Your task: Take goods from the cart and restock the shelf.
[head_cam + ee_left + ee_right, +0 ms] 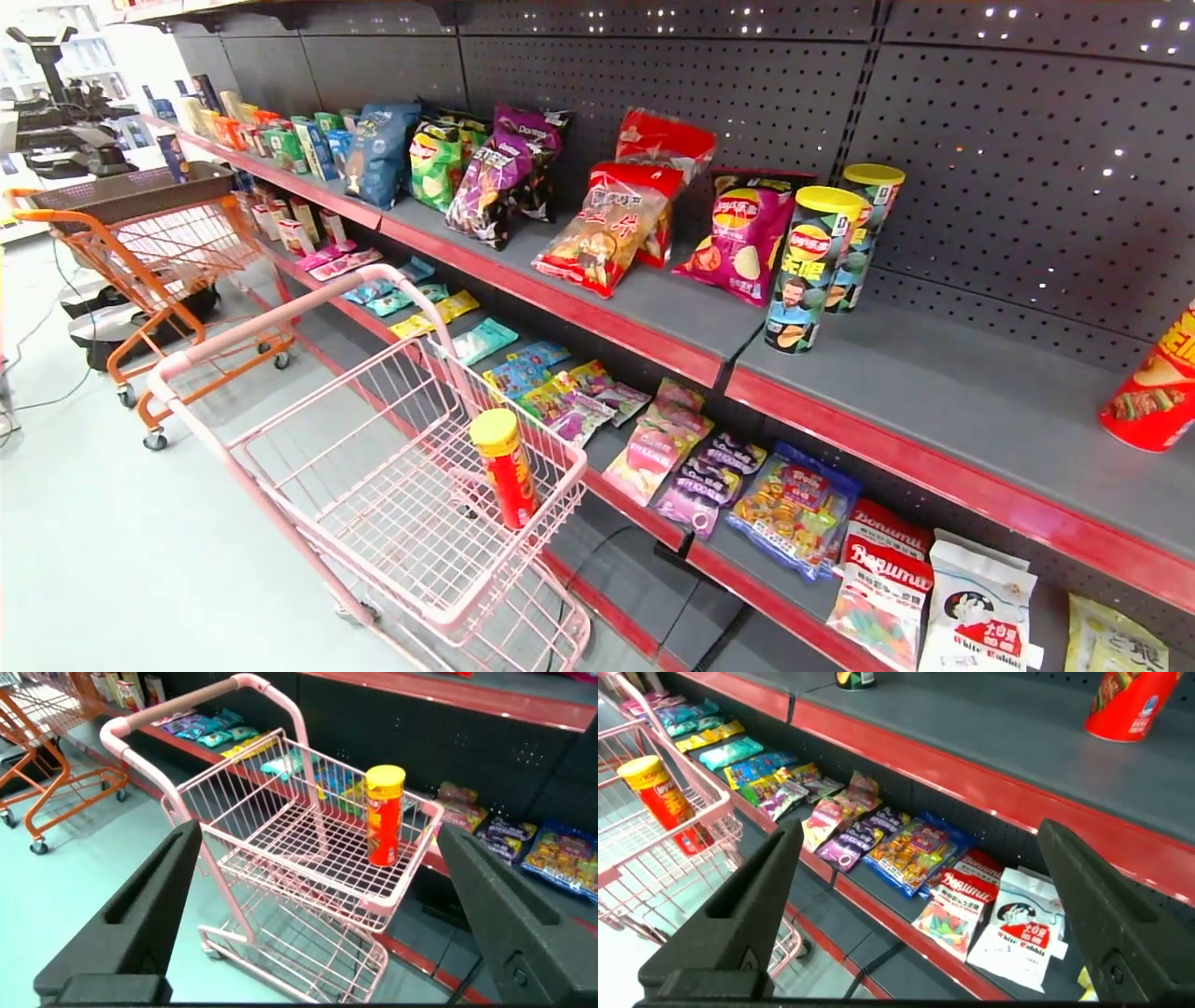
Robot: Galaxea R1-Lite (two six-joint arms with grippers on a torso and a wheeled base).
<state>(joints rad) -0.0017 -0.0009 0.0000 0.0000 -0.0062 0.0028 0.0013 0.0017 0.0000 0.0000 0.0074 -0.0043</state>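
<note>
Red canister (504,471): yellow lid, upright, alone in the pink cart (271,322), in the basket corner nearest the shelf (934,392) and close against the wire wall

Left tool (318,831): fingers wide apart, holding nothing, above the cart and well apart from the canister

Right tool (920,831): fingers apart, holding nothing, over the lower shelf tier with its snack packets (794,504)

Destination, by judgement: the bare stretch of upper shelf between the dark canisters (808,266) and the red canister at the shelf's far right (1153,392)

Hazards noted:
- Toppling. The canister is tall and narrow. A finger that meets its side before both fingers are around it would likely tip it, and a fallen cylinder would roll on the wire floor
- Fouled finger. The wire wall is just beside the canister, so a finger coming down on that side may catch the rim or the mesh
- Cart drift. The cart is on wheels, and a push on the basket or handle could roll it and carry the canister off line
- Slipping. The wall is smooth and round, so a grip off the centre line may let it slide or swing during the lift
- Shelf edge. The red lip could catch the canister's base if it is carried in too low
- Neighbours. Setting it down too near the dark canisters could knock them over
</note>
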